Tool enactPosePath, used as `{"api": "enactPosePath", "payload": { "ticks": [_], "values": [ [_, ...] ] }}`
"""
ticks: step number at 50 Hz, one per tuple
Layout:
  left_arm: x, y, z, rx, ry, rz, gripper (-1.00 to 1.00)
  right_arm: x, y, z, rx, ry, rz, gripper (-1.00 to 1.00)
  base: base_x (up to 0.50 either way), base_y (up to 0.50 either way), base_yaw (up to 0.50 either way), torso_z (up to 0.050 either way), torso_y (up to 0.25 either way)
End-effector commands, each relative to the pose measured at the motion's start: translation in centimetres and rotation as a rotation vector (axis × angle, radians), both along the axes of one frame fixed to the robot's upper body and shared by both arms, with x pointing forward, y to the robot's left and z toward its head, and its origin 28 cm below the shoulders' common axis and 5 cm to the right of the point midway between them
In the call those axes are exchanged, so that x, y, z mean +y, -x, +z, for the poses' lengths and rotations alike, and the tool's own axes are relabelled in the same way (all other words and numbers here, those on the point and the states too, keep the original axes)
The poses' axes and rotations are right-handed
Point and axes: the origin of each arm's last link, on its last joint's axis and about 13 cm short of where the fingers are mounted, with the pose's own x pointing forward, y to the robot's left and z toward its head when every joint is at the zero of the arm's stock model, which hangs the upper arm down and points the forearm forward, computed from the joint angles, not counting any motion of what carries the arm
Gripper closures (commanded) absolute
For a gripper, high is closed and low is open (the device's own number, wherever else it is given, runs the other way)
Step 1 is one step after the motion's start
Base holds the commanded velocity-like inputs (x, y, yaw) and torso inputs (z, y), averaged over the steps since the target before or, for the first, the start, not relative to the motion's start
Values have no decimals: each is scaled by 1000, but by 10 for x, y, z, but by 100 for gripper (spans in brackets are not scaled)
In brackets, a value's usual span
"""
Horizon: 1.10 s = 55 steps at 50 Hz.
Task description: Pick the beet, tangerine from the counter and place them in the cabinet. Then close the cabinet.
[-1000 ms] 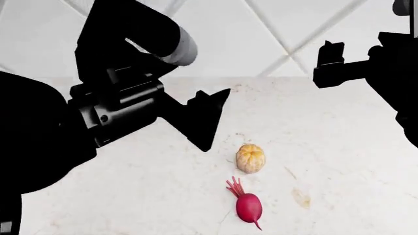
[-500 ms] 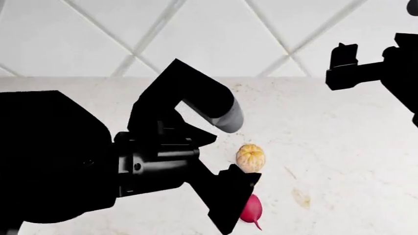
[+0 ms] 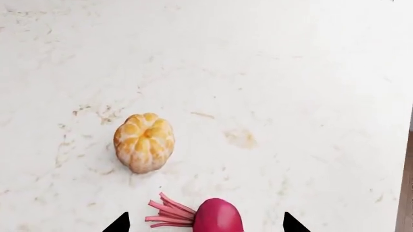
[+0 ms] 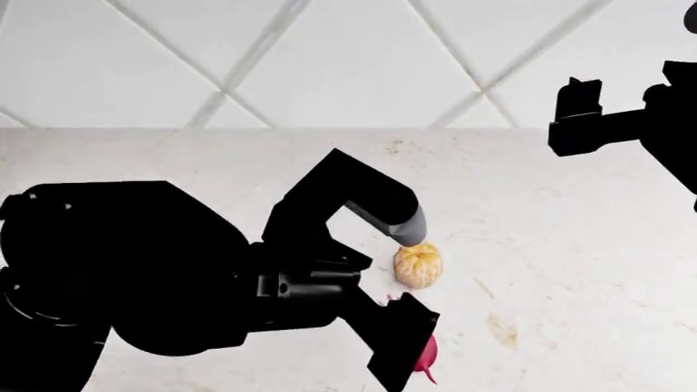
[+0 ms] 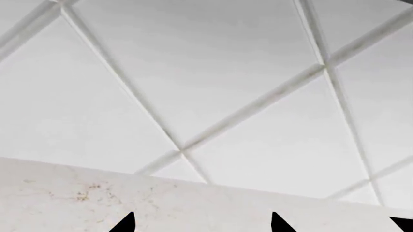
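Magenta beet (image 3: pixel 217 217) sits between wide-open left gripper (image 3: pixel 206 225) tips, ungrasped; tangerine (image 3: pixel 144 142) nearby on counter (image 3: pixel 290 87); right gripper (image 5: pixel 201 223) open, empty.

The left gripper (image 3: pixel 205 227) sits low over the beet (image 3: pixel 217 217), its two fingers (image 3: pixel 119 225) spread with the root between them and bare counter (image 3: pixel 290 72) outside each tip. The tangerine (image 3: pixel 144 142) lies just beside the beet's stems, apart from it, narrowing the room on that side. Toward the back edge the counter lies open up to the tiled wall (image 4: pixel 360 57), where the right gripper (image 4: pixel 577 122) hangs well apart.
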Motion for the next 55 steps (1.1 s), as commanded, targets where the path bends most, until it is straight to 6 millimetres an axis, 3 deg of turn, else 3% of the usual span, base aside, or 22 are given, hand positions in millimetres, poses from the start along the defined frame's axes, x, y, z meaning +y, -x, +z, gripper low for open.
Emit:
{"api": "enactPosePath", "payload": {
  "ticks": [1, 16, 30, 31, 43, 48, 55],
  "values": [
    [-8, -6, -21, 40, -28, -3, -100, -1, 1, -4, 6, -2, 0, -100, 0, 0, 0, 0, 0],
    [-16, -22, -48, 77, -55, 14, -100, -3, 4, -8, 24, 1, -6, -100, 0, 0, 0, 0, 0],
    [-21, -12, -84, 150, -103, -19, -100, -4, 5, -13, 29, 0, -10, -100, 0, 0, 0, 0, 0],
    [-21, -11, -87, 157, -109, -21, 100, -4, 5, -13, 29, -1, -11, -100, 0, 0, 0, 0, 0],
    [-21, -5, -96, 177, -118, -19, 100, -4, 5, -16, 32, -4, -12, -100, 0, 0, 0, 0, 0],
    [5, -8, -66, 71, -38, 56, 100, -2, 5, -15, 31, -5, -4, -100, 0, 0, 0, 0, 0],
    [48, 22, -14, -99, 43, 142, 100, 9, -2, -12, 30, -4, 25, -100, 0, 0, 0, 0, 0]
  ]
}}
